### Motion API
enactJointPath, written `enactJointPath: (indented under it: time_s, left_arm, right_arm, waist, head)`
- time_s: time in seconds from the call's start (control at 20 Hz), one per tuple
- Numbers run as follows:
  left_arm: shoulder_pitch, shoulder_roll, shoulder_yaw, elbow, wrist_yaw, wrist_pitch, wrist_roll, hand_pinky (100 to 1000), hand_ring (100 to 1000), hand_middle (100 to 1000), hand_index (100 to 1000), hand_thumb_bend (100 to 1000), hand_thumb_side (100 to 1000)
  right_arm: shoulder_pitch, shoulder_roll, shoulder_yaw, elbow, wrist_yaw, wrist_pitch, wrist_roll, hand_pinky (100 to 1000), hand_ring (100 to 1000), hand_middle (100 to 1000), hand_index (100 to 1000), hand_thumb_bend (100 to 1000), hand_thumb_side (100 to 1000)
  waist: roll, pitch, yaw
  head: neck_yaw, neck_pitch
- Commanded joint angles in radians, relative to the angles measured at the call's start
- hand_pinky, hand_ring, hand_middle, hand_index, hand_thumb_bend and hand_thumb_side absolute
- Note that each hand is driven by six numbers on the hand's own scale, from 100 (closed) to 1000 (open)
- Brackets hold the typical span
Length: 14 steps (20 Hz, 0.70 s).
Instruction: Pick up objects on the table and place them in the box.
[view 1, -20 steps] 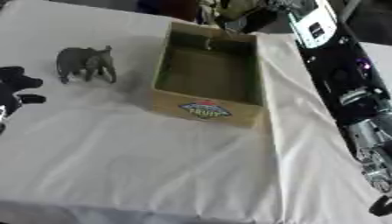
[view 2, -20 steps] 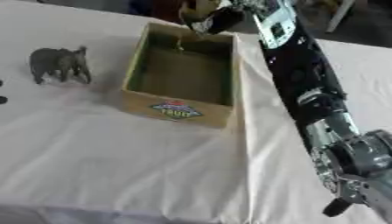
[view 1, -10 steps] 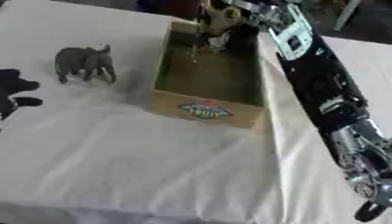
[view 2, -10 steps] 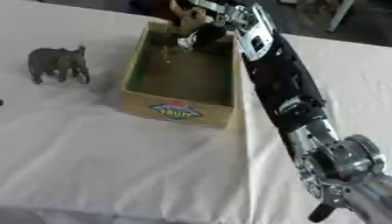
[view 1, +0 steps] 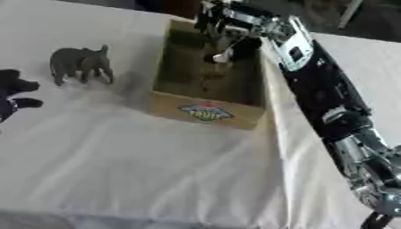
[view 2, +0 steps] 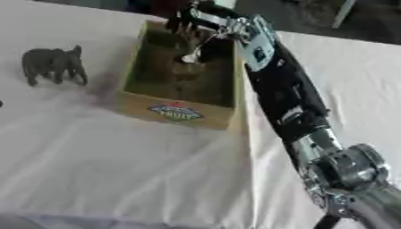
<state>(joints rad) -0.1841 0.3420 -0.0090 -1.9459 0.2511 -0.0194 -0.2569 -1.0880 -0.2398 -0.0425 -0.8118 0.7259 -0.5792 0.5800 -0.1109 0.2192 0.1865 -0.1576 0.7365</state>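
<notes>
Over far end of box (view 1: 205,112), right hand (view 1: 215,20) reaching down inside, small pale patch at fingers, can't make out what. Left hand (view 1: 14,91) idle at left edge, fingers relaxed. Grey elephant (view 1: 81,64) standing on white cloth (view 1: 117,170) just left of box, bare cloth all around it.

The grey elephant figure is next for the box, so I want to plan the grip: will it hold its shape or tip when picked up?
The elephant looks moulded, so probably stiff. It stands on narrow legs, so a sideways nudge might topple it.
</notes>
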Motion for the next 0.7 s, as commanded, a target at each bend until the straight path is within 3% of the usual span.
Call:
enactJointPath:
  time_s: [0.05, 0.3, 0.7]
  left_arm:
    - [-0.009, 0.008, 0.007, -0.016, -0.003, -0.002, 0.000, 718, 794, 644, 791, 100, 469]
    - [-0.009, 0.008, 0.007, -0.016, -0.005, -0.002, 0.001, 718, 794, 642, 791, 100, 468]
    - [-0.007, 0.007, 0.011, -0.013, -0.008, -0.001, 0.005, 718, 794, 641, 790, 100, 472]
  right_arm:
    - [-0.012, -0.018, 0.009, 0.007, 0.034, -0.328, 0.327, 677, 784, 767, 877, 462, 426]
    - [-0.007, -0.014, 0.015, 0.028, 0.079, -0.328, 0.327, 704, 815, 796, 899, 484, 501]
    - [0.001, -0.027, 0.027, 0.017, 0.050, -0.328, 0.327, 702, 813, 790, 895, 479, 483]
  waist:
    - [0.010, -0.016, -0.003]
    - [0.010, -0.014, -0.004]
    - [0.010, -0.016, -0.019]
  head:
    - [0.004, -0.012]
    - [0.005, -0.013]
    - [0.014, -0.011]
